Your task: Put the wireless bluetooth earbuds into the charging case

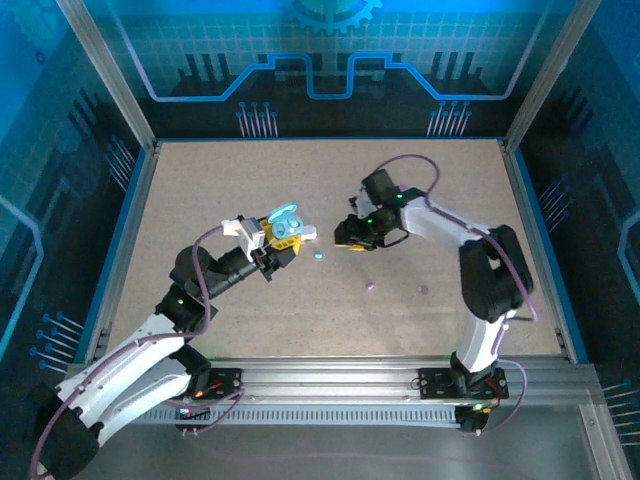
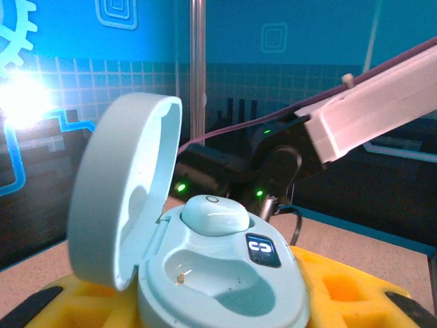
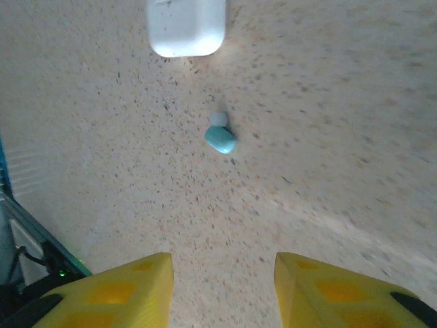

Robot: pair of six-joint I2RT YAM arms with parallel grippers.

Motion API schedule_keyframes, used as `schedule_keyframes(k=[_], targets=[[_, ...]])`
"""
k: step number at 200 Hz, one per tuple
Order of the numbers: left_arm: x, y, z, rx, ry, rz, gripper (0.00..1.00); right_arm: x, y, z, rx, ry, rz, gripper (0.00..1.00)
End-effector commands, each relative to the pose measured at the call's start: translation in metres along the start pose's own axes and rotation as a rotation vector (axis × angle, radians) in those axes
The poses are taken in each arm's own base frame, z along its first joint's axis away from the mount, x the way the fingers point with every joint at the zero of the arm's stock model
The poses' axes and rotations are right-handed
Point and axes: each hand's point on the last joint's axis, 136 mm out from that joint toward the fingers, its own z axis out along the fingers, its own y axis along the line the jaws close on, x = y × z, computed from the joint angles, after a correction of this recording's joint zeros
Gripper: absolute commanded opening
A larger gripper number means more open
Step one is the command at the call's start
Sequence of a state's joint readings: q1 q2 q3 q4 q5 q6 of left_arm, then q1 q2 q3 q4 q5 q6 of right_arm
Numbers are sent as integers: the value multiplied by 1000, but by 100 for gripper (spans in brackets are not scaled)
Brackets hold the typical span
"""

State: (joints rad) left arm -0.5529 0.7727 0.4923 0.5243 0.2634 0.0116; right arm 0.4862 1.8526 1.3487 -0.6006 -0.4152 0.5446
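My left gripper (image 1: 280, 243) is shut on a teal charging case (image 2: 225, 280) and holds it above the table with its lid (image 2: 123, 191) swung open to the left. One teal earbud (image 2: 214, 216) sits in the case's far slot, and the near slot (image 2: 218, 277) is bare. A second teal earbud (image 3: 220, 139) lies loose on the table (image 1: 400, 200), ahead of my right gripper (image 3: 222, 287). That gripper's yellow fingers (image 3: 130, 290) stand open with nothing between them. In the top view the loose earbud (image 1: 319, 256) lies between the two grippers, below the right gripper (image 1: 343, 240).
Two light purple earbuds (image 1: 369, 286) (image 1: 422, 290) lie on the table toward the near right. A white rounded object (image 3: 186, 27) lies just beyond the loose teal earbud. The right arm (image 2: 369, 116) crosses behind the open case.
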Motion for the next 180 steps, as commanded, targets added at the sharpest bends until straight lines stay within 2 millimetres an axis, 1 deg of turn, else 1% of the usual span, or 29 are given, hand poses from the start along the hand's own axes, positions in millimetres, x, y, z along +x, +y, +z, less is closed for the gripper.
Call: schedule_keyframes(k=[1,24,49,83,89,119,132,135,145,161,180], targets=[[-10,0,-3,-18,-16,39,32,0,10,17,48,65,-108,45],[-12,0,-5,-20,-17,40,32,-1,12,38,87,112,-142,46],[-12,0,-5,-23,-17,43,32,-6,7,52,189,127,-195,48],[-12,0,-4,-20,-16,41,32,-11,7,70,236,161,-248,47],[-12,1,-4,-24,-14,41,32,-12,5,73,267,165,-258,47],[-14,0,-4,-17,-18,35,32,-16,-2,84,373,198,-317,45],[-13,0,-4,-18,-16,35,32,-17,3,83,380,197,-341,44],[-13,0,-4,-19,-15,34,32,-14,-3,91,390,219,-338,44],[-12,0,-4,-20,-14,33,32,-14,-5,96,400,227,-348,44],[-11,0,-2,-17,-10,29,32,-13,-10,97,438,237,-367,43],[-11,0,-2,-15,-9,28,32,-11,-13,93,485,237,-397,42]])
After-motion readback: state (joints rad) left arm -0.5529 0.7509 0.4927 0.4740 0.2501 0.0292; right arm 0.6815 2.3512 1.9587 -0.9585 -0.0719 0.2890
